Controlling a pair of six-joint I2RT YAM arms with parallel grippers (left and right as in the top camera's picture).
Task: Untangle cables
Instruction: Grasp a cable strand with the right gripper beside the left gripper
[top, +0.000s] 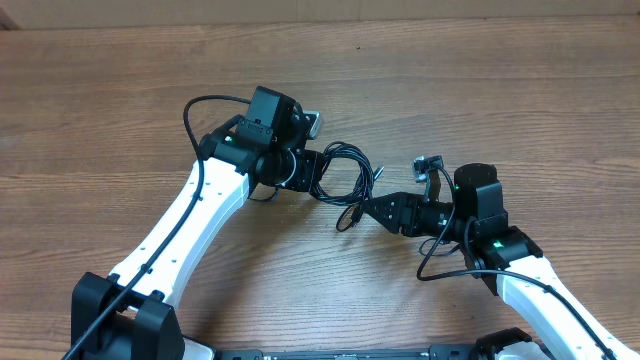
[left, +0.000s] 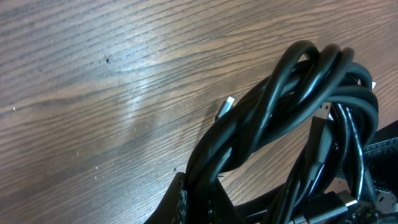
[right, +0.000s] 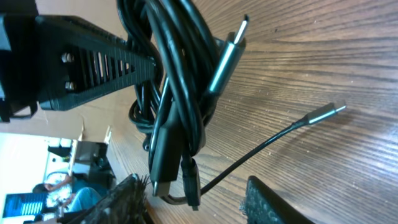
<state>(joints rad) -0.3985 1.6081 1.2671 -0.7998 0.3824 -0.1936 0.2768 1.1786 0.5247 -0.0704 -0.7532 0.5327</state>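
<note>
Left arm (top: 190, 215), white links w/ black joints, enters from bottom-left. Its black two-finger left gripper (top: 318, 172) is pressed together, pinching the cables (top: 345, 168): thin black flexible cords wound into one small coiled bundle.

Left wrist cam: bundle (left: 298, 93) fills the right half of view, loops twisted over each other right at the fingers. Two fingertips show at the bottom edge, touching the cords. A small silver plug tip (left: 228, 103) pokes out on the bundle's left side, over the brown wood-grain table (left: 93, 93).

Bundle pos: btw both grippers, at the tip of the left one, just ahead of the right one. Can't tell if it touches the table.

Right wrist cam: the left gripper's slotted black finger (right: 93, 62) enters from the left and meets the cords (right: 174, 74) near the top. A grey-tipped plug (right: 227, 56) sticks up-right out of the loops. One thin strand w/ a silver-tipped plug (right: 326, 112) runs out to the right, over the table.

Right gripper (top: 360, 210), black, fingers spread apart, pinching nothing. The bundle's lower end and the thin strand sit in the gap btw its fingers (right: 267, 199). Right arm (top: 540, 290), also white, enters from bottom-right.
</note>
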